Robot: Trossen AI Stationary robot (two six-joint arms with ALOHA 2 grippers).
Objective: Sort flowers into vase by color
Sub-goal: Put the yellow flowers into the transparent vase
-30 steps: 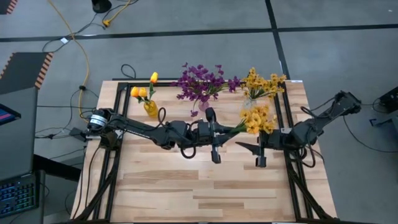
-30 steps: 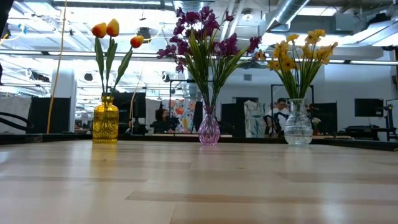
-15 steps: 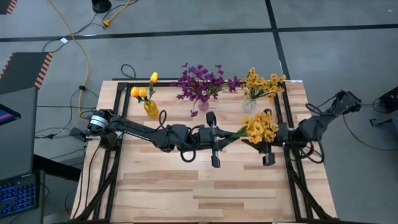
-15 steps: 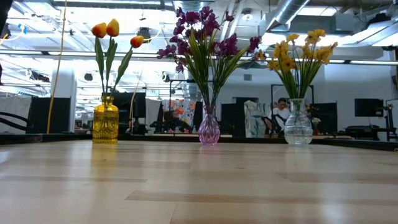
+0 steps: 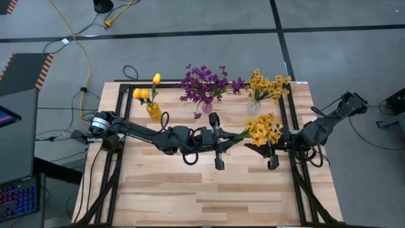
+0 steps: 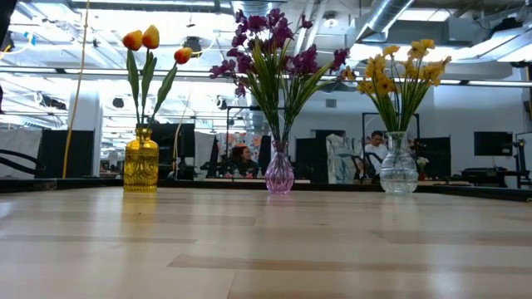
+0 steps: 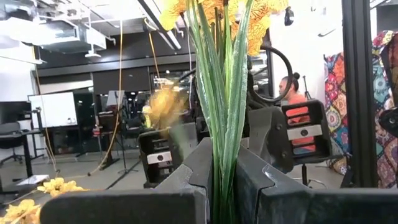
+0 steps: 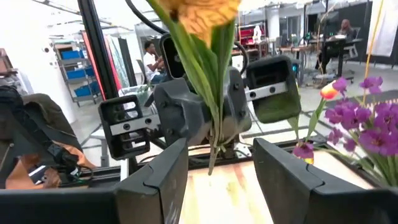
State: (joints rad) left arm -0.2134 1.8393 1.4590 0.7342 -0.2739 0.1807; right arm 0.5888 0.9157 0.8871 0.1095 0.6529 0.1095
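From my seat the overhead shot has both arms meeting mid-frame over the wooden table (image 5: pixel 190 190). My left gripper (image 5: pixel 235 138) sits just right of center, pinched tight on the green stems of a yellow sprig (image 5: pixel 264 128); its own wrist cam shows those stems (image 7: pixel 222 93) squeezed between the two dark fingers (image 7: pixel 186 180), blossoms up at the top edge. My right gripper (image 5: pixel 253 147) is just right of it, pointing left toward it, fingers spread wide with nothing actually gripped. In the right wrist cam the sprig's stems (image 8: pixel 208 74) hang in the gap between the spread fingers (image 8: pixel 155 180), with the left arm's gripper right behind them. So the yellow bunch is up in the air, center-right of the overhead frame, between the two arms.

Farther back, along the top edge of the table, three vases stand in a row. Upper left of the table: an amber vase (image 5: pixel 153 111) with orange-yellow tulips (image 5: pixel 144 92). Middle: a pinkish vase (image 6: pixel 279 171) with purple flowers (image 5: pixel 205 82). Right: a clear vase (image 6: pixel 398 169) with yellow flowers (image 5: pixel 269 84).

Beyond the table the low cam shows an office room with a couple of people sitting.
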